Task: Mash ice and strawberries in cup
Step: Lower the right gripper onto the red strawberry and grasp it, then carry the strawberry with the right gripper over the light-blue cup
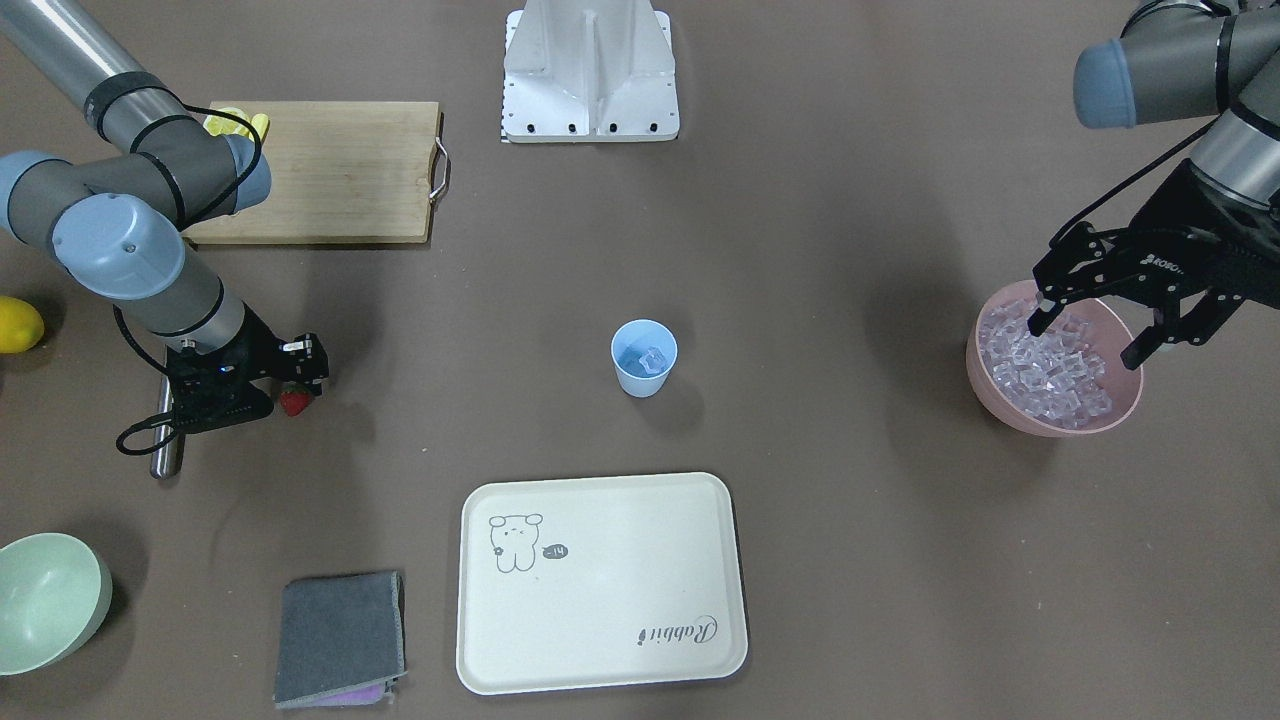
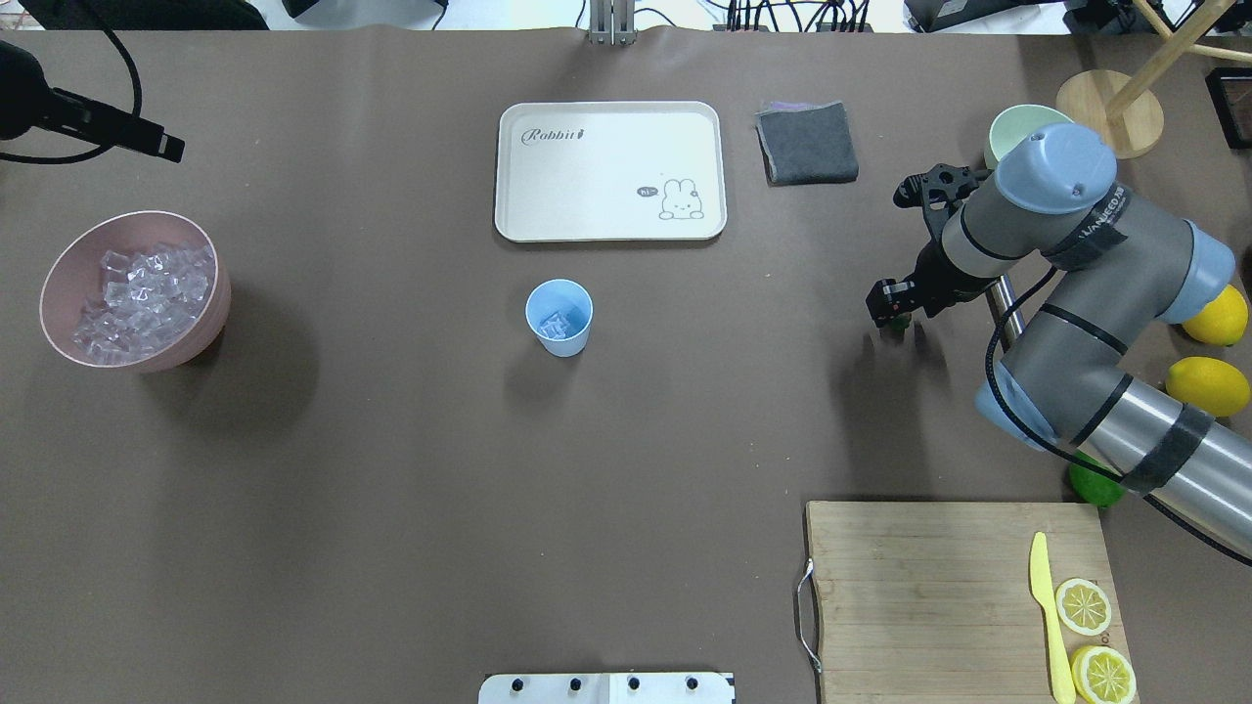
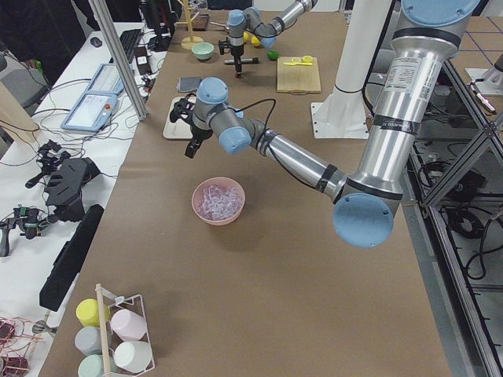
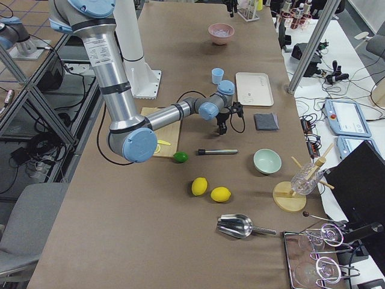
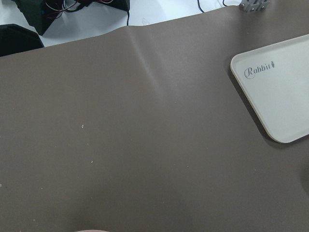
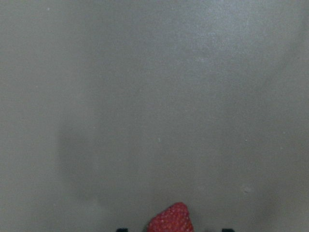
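Left gripper (image 1: 1093, 335) spread wide. Right gripper (image 1: 298, 385) at strawberry (image 1: 293, 403); not yet clamped. Fruit likely soft: pinch sides lightly.

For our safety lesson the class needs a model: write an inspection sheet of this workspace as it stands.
Surface: brown table, no spill seen.
Job's things: cup holds some ice; more ice in pink bowl; strawberry at right gripper.
Clutter: tray, cloth, green bowl, board, knife, lemons, lime, rod.
Grippers: left gripper open over pink bowl; right gripper closing on strawberry.
Cables: black cable loops at both wrists.
Surroundings: side benches with pendants and wires.
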Robot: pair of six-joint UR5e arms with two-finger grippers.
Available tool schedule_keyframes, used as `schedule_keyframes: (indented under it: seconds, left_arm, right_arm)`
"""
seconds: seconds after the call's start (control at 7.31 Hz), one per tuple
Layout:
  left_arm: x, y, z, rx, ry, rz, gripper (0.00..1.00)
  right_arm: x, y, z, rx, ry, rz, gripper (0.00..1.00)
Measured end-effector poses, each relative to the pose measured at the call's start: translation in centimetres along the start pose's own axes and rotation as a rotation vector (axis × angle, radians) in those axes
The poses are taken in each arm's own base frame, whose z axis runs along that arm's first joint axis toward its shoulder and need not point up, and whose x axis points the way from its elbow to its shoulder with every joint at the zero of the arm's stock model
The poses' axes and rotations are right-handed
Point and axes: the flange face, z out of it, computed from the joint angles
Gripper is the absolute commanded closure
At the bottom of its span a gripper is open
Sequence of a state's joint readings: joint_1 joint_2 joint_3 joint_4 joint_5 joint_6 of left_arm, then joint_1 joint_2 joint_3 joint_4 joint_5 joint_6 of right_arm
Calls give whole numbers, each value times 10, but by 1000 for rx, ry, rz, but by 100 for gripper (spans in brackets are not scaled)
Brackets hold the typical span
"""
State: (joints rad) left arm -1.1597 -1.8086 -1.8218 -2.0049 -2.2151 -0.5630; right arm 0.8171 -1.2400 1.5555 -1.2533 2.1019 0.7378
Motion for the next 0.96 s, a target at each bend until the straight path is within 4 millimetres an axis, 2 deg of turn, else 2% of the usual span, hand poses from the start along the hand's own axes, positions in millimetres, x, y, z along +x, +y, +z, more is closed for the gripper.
schedule_keyframes:
  seconds: [0.14, 0.27, 0.41, 0.68, 0.96]
  left_arm:
    - [0, 0, 0, 0, 0, 0, 2]
    - [0, 0, 0, -1, 0, -1, 2]
    - [-1, 1, 0, -1, -1, -1, 2]
    - [-1, 1, 1, -2, -1, -2, 2]
    - [-1, 1, 1, -2, -1, -2, 2]
  right_arm:
    - [-1, 1, 2, 2, 5, -3, 42]
    - [-2, 1, 3, 5, 12, -5, 85]
    - [-3, 1, 4, 7, 14, -6, 100]
    - [-6, 0, 3, 10, 13, -10, 100]
    - [-10, -10, -9, 35, 2, -12, 100]
